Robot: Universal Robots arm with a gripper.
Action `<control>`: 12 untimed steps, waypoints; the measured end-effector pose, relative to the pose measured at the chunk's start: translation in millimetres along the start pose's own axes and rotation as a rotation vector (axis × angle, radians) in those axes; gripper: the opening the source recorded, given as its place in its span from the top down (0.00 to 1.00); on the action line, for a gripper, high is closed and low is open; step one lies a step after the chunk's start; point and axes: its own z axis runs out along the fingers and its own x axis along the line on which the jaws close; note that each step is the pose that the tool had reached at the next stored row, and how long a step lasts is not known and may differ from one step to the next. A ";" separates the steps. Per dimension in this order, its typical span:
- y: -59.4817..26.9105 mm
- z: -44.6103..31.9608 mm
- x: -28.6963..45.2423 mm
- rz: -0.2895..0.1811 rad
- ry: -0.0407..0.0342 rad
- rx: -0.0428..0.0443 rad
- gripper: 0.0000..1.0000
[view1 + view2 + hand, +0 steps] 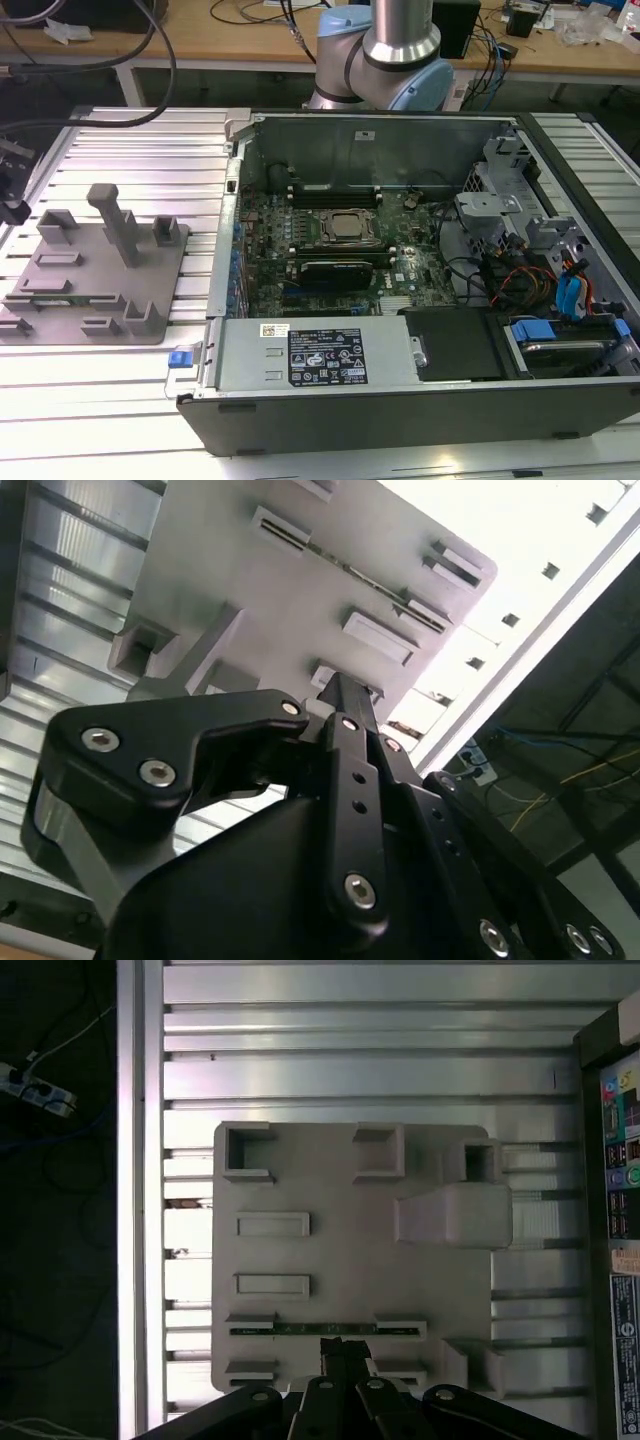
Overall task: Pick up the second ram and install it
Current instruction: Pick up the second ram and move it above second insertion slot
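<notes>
Black two-finger claw [345, 1348], tips pressed together on nothing, hanging over one edge of a grey moulded parts fixture [350, 1250].

Second ram [330, 1329], a thin dark-green stick, stood on its long edge in a pair of slotted holders. Just past the claw tips in the first wrist view and apart from them, with no contact visible. Long axis parallel to the fixture edge under the claw. Claw linkage splayed along that same line, so by the look the fingers part along the stick, not across its flat faces.

Around the stick, bare flat grey plastic on the far side. A second pair of holders on the near side, partly hidden under the claw. A low raised block [470, 1360] close to one end and a taller wedge-shaped post [450, 1215] well apart. Room above the stick judged open.

Fixture resting on a ribbed aluminium table [350, 1060]. In the exterior view, on the exterior view's left of an open dark computer case [400, 425], just beside it, with a green motherboard [420, 270] lying exposed inside.
</notes>
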 end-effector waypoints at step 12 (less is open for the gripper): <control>0.0 0.3 0.0 -0.257 0.0115 -0.0057 0.92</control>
